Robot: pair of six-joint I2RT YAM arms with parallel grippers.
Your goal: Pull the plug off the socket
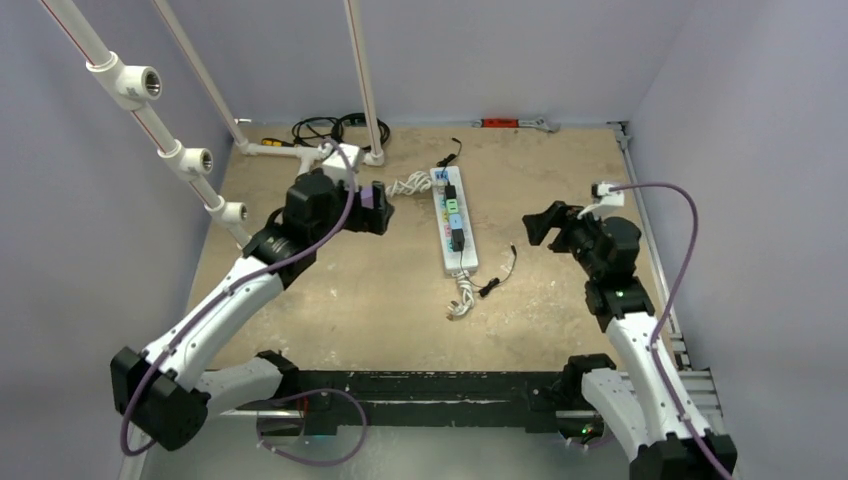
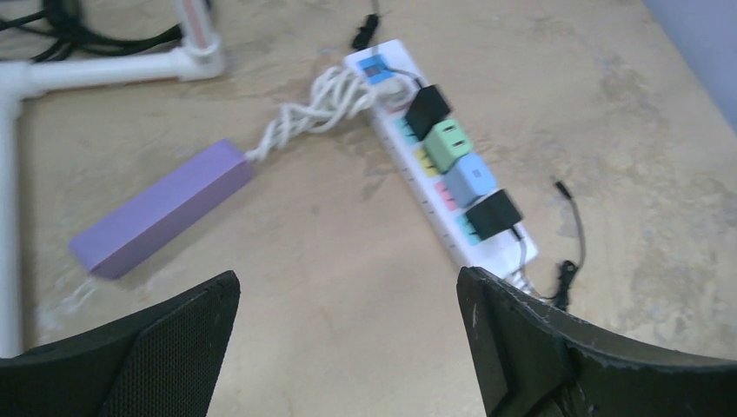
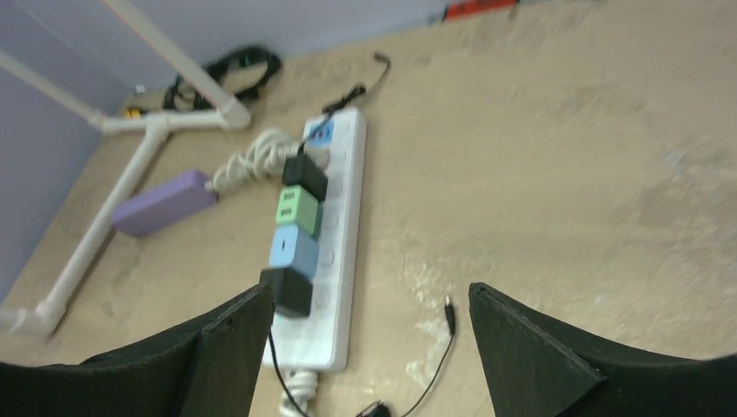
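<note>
The white power strip (image 1: pixel 462 258) lies mid-table, running front to back. It carries a black plug (image 1: pixel 451 192), a green one (image 1: pixel 453 207), a blue one (image 1: pixel 454 222) and a black plug with a thin cable (image 1: pixel 457 240). My left gripper (image 1: pixel 383 216) hovers left of the strip, open and empty. My right gripper (image 1: pixel 537 228) hovers right of it, open and empty. The left wrist view shows the strip (image 2: pixel 501 253) ahead and to the right of my left gripper (image 2: pixel 348 288). The right wrist view shows the near black plug (image 3: pixel 289 292) by my right gripper's (image 3: pixel 369 297) left finger.
A purple box (image 2: pixel 165 208) lies left of the strip, joined to a twisted white cord (image 2: pixel 304 117). The strip's bundled white cord (image 1: pixel 460 298) and a loose thin black cable (image 1: pixel 500 275) lie at its near end. White pipes (image 1: pixel 290 150) stand at the back left.
</note>
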